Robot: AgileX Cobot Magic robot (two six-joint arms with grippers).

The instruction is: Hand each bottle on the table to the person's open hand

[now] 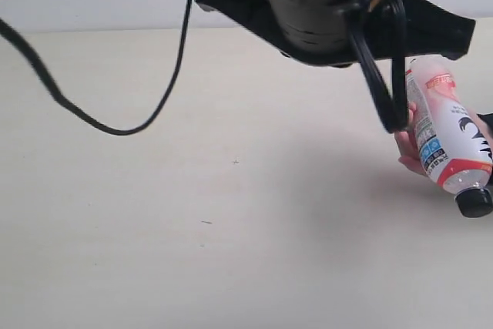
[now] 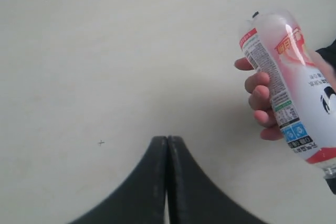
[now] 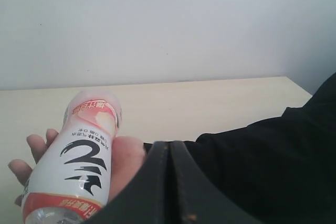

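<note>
Pink-white plastic bottle (image 1: 447, 132) sits in the bare hand (image 1: 410, 152) at three o'clock; left end effector (image 2: 167, 142) and right end effector (image 3: 169, 146) pinched together, I'd retreat gently.

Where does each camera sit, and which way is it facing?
Exterior: high, just behind a black robot arm filling its top edge, looking down on the pale cream tabletop; a bare hand holds a pink-and-white plastic bottle with black cap at the right edge.
Left wrist: above the tabletop, facing down past the shut left gripper toward hand and bottle.
Right wrist: low, facing level across the tabletop to a white wall; shows shut right gripper, a black sleeve.
Shared: all three show the hand-held bottle.
</note>
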